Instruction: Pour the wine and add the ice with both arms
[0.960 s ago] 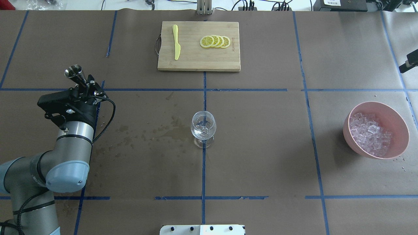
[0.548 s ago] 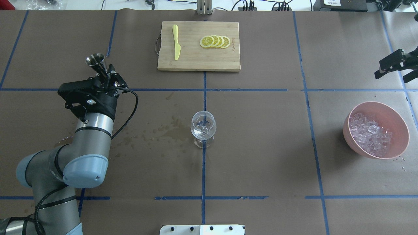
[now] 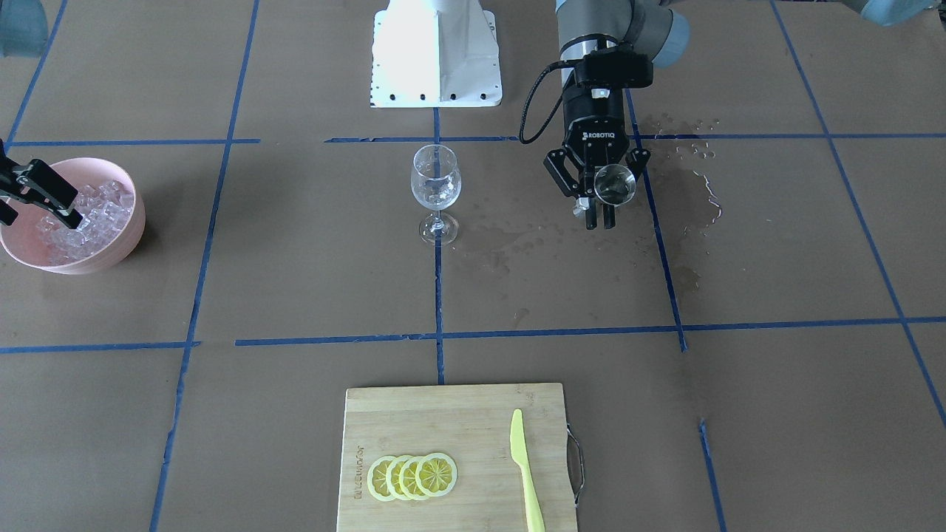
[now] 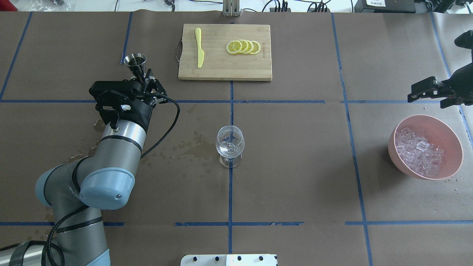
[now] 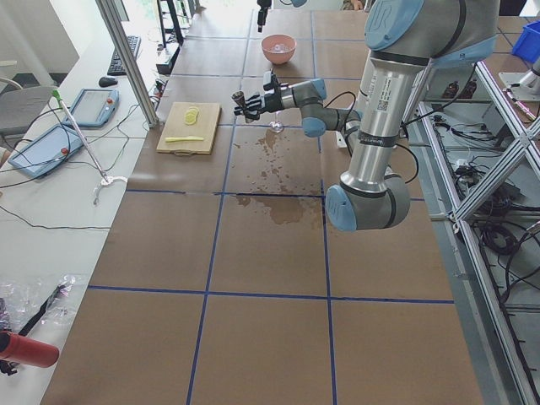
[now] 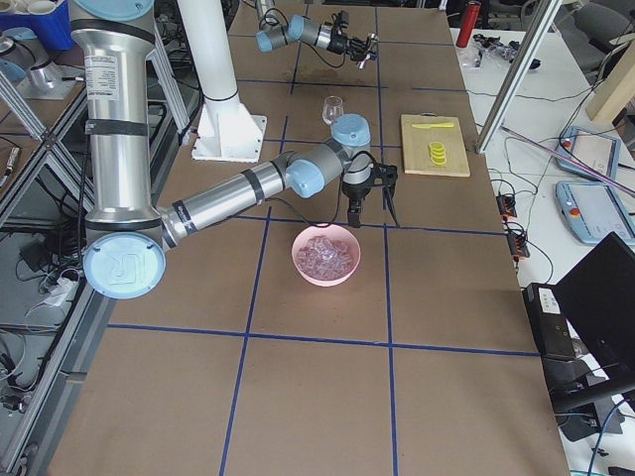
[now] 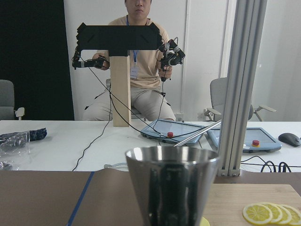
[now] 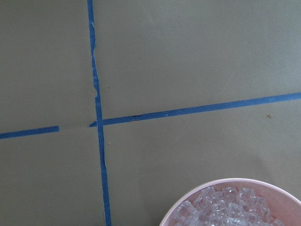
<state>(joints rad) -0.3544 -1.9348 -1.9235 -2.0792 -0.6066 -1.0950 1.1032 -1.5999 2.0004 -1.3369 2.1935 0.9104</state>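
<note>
The left gripper (image 4: 142, 76) is clamped on the thin waist of a small shiny steel measuring cup (image 4: 135, 60), which stands upright with its mouth up. Whether the wine is in there can't be told from any view, tbh. There are wet splashes (image 3: 695, 192) on the brown paper under and around that gripper. The clear stemmed wine glass (image 4: 230, 144) stands off to its right and a bit closer to the robot, well apart.

The right gripper (image 4: 428, 97) has its black fingers spread wide with nothing between them. It hangs in the air above the table, and the round pink bowl (image 4: 392, 150) is just below it on the robot's side. The ice (image 4: 419, 154) is a heap of clear glassy cubes piled inside that bowl.
</note>
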